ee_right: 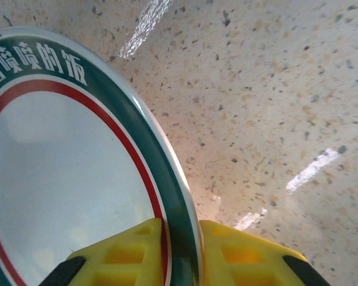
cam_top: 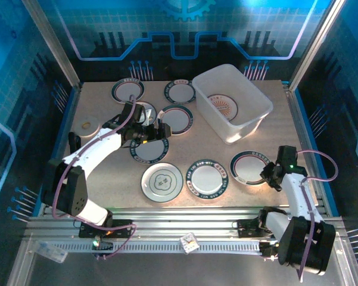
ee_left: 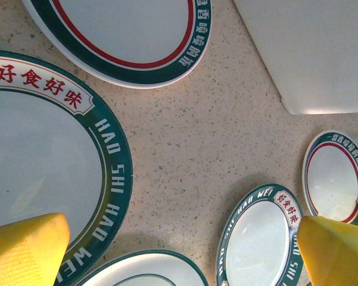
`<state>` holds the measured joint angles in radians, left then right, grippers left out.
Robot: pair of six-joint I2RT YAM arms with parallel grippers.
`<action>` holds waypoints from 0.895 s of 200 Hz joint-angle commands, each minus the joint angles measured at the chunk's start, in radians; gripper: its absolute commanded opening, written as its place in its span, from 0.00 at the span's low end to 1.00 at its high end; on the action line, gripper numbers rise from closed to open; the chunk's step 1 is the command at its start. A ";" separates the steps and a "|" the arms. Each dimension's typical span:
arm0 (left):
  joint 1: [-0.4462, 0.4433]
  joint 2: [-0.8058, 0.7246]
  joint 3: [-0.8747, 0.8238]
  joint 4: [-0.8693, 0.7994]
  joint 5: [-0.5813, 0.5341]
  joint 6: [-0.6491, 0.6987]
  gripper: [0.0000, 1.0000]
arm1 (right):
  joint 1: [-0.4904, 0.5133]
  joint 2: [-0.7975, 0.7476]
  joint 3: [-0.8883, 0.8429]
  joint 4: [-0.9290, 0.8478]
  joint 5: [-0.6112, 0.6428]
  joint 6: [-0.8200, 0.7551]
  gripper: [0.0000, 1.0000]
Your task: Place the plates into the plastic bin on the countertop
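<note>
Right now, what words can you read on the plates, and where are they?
"好食好味": red, on the white banner of the big plate.
"HAO SHI HAO WE": white, on its green rim; the end hides behind a yellow finger.
"HAO WEI": rim of the smaller plate.
"喷喷的饭": rim of the red-ringed plate, between the right fingers; its start is cut off.
Other plates' lettering is too small or cut off to read.

We're seeing glossy, smooth plates [ee_left: 41,155], a polished speckled stone-look surface [ee_right: 274,89], a milky translucent plastic bin [cam_top: 250,113], waffle-textured yellow plastic fingers [ee_right: 119,256] on the right gripper [ee_right: 180,233], and grooved bare-metal rails [cam_top: 184,217], fwiw.
</note>
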<state>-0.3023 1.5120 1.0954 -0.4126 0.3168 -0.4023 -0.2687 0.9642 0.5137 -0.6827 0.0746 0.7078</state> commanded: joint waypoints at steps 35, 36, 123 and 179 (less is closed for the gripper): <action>-0.007 -0.001 -0.009 0.015 0.039 -0.012 0.99 | 0.000 -0.111 0.078 -0.155 0.063 0.031 0.04; -0.007 -0.001 -0.009 0.015 0.039 -0.013 0.99 | 0.000 -0.113 0.078 -0.156 0.063 0.031 0.03; -0.006 -0.022 -0.006 0.008 0.040 -0.021 0.99 | -0.007 -0.139 0.275 -0.206 0.074 0.007 0.00; -0.007 -0.024 0.011 -0.006 0.036 -0.030 0.99 | -0.030 -0.132 0.423 -0.243 0.099 -0.060 0.00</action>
<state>-0.3023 1.5120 1.0954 -0.4126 0.3317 -0.4202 -0.2714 0.8436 0.8558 -0.8936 0.1440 0.6888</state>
